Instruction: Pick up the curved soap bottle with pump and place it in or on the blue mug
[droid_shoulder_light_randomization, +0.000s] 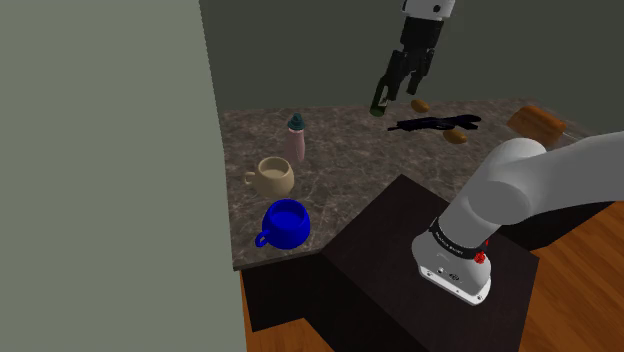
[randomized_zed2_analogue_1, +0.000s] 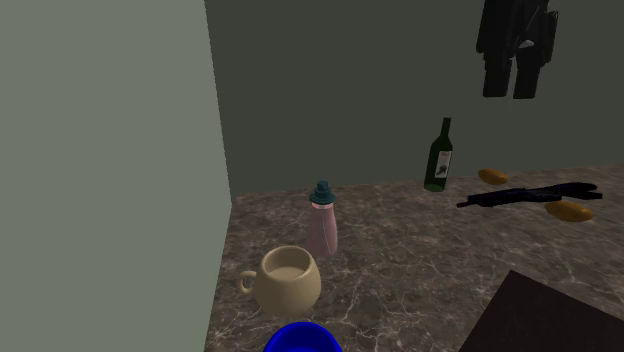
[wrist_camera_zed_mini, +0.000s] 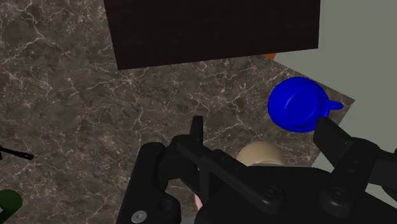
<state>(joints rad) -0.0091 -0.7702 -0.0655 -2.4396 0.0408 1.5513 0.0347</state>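
Hangs high at the frame's upper right with fingers (randomized_zed2_analogue_1: 494, 78) spread, clasping nothing. Sits well apart from the pink soap bottle (randomized_zed2_analogue_1: 323, 222), upright on the tabletop (randomized_zed2_analogue_1: 420, 262) at mid-frame.

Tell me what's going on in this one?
A white arm's black gripper hangs high over the marbled counter, jaws open and holding nothing. The pink soap bottle with a teal pump stands upright on the counter close to a beige mug, not yet picked up. The blue mug sits upright nearer the counter's front edge and looks empty.
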